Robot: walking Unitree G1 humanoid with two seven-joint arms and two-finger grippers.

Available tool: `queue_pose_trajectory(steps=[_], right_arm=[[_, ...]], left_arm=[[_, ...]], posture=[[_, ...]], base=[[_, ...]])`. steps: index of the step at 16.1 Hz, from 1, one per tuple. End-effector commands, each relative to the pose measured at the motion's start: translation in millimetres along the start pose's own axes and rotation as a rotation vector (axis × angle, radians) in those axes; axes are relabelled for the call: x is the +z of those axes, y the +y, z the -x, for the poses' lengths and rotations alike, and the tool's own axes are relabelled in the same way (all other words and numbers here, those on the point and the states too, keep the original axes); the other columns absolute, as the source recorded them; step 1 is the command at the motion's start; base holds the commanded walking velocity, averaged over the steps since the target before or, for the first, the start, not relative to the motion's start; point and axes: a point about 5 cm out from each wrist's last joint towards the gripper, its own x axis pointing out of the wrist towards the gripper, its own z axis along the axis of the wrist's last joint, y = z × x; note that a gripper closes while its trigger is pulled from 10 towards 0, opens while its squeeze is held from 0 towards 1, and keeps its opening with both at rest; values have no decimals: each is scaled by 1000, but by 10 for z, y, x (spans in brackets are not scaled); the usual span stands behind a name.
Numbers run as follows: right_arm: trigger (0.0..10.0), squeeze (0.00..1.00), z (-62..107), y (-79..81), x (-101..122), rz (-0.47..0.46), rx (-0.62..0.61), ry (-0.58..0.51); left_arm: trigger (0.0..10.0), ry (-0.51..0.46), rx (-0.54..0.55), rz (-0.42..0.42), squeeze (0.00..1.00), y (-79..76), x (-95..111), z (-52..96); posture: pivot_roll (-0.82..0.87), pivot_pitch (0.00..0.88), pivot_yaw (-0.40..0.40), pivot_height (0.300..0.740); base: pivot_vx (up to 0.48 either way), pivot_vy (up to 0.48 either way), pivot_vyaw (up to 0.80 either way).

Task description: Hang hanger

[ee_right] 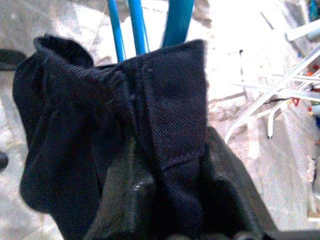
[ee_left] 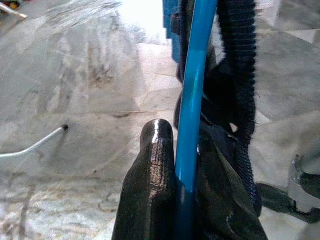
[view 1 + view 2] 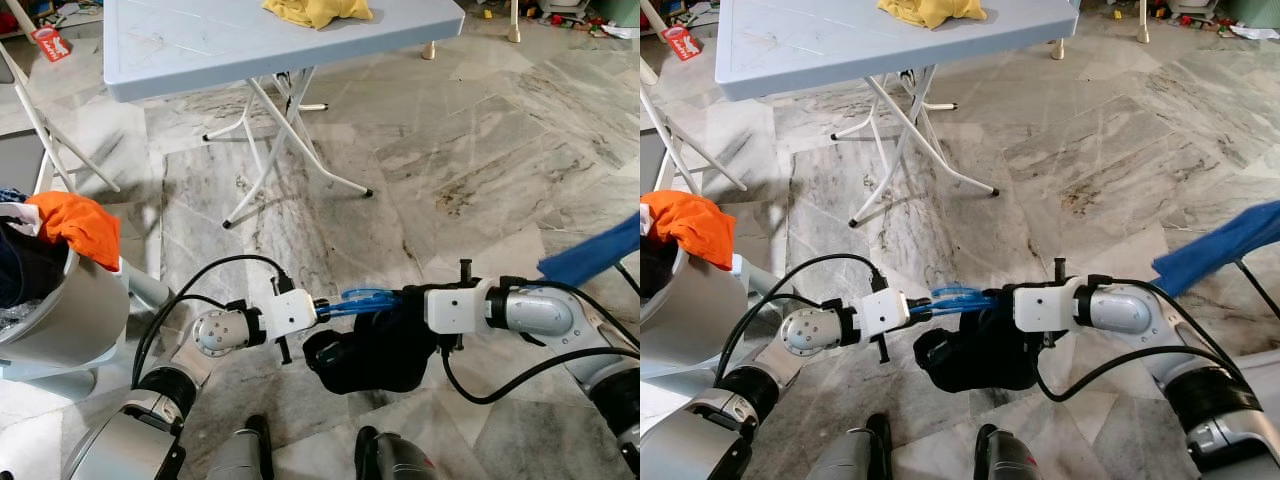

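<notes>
Over the marble floor [image 3: 480, 170], the left gripper [image 3: 322, 307] has its fingers [image 2: 150, 190] clenched on a blue plastic hanger [image 3: 368, 299]. The right gripper [image 3: 405, 312] faces it, fingers pinching the dark navy fabric garment [image 3: 370, 352] that hangs bunched from that hanger between the two arms.

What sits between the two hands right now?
In the left eye view, the blue hanger spans the gap between the left hand and the right hand, with the dark garment bunched on it and hanging below.
</notes>
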Motion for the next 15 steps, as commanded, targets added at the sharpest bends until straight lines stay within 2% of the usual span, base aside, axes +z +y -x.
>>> queue_pose_trajectory(steps=[1,4,15], right_arm=[[10000,1000,-4,-34,78,28,-7,-44],[10000,1000,-9,-61,82,37,-25,-45],[10000,1000,-17,-283,112,96,-200,-50]], left_arm=[[0,17,87,40,0,70,-44,43],[0,10,158,43,0,113,-44,61],[0,6,253,32,0,99,-66,77]], posture=[[-132,246,-17,740],[-131,244,-18,740],[-125,240,-22,740]], base=[[0,0,0],[0,0,0],[0,0,0]])
